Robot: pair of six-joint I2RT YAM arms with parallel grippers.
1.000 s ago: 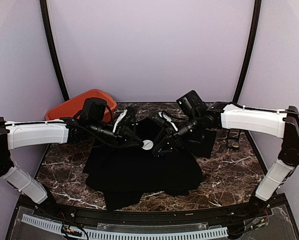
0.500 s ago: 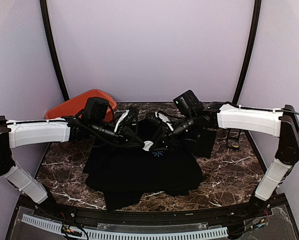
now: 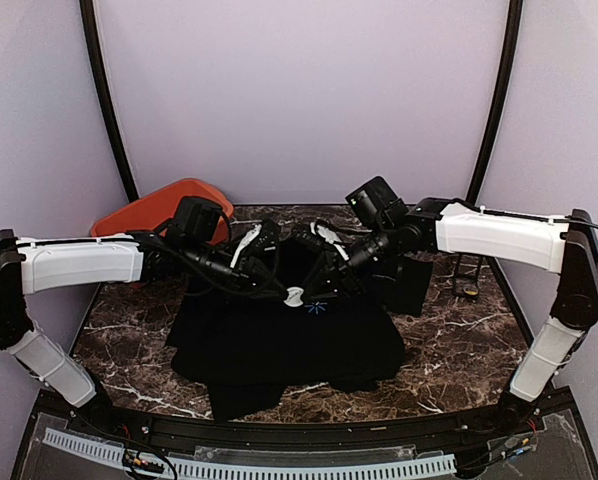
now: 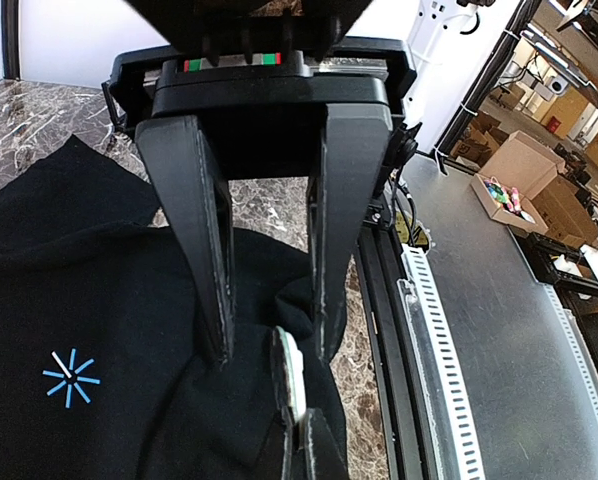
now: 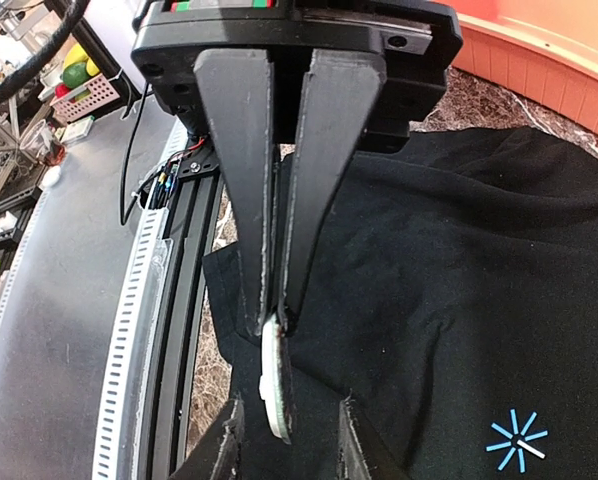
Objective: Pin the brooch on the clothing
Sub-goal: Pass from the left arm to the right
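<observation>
Top external view shows both arms meeting over a black short-sleeved T-shirt (image 3: 279, 350) spread on the dark marbled tabletop (image 3: 449, 350). The small round pale brooch (image 3: 295, 295) is poised between them, just beside the light-blue starburst print (image 3: 317, 307). At close range the left fingers (image 5: 244, 180) sit almost together and nip the brooch by its rim, edge-on, at their very tips. The right fingers (image 4: 199, 250) stand apart with a clear gap, straddling the brooch, and appear to clamp nothing. That slim hold is the chief hazard: pressure against the fabric could swivel the brooch in the tips or squeeze it out. A thing so small would be hard to find if it dropped among dark folds. With the cloth seemingly loose on the tabletop, the T-shirt may simply give way under the push instead of taking the pin. The pin may also catch a second layer beneath. Four fingertips crowd one spot, so a closing or shifting of the right fingers could knock the brooch askew. Whether the brooch touches the cloth, and which way its fastening faces, cannot be told from these views.
</observation>
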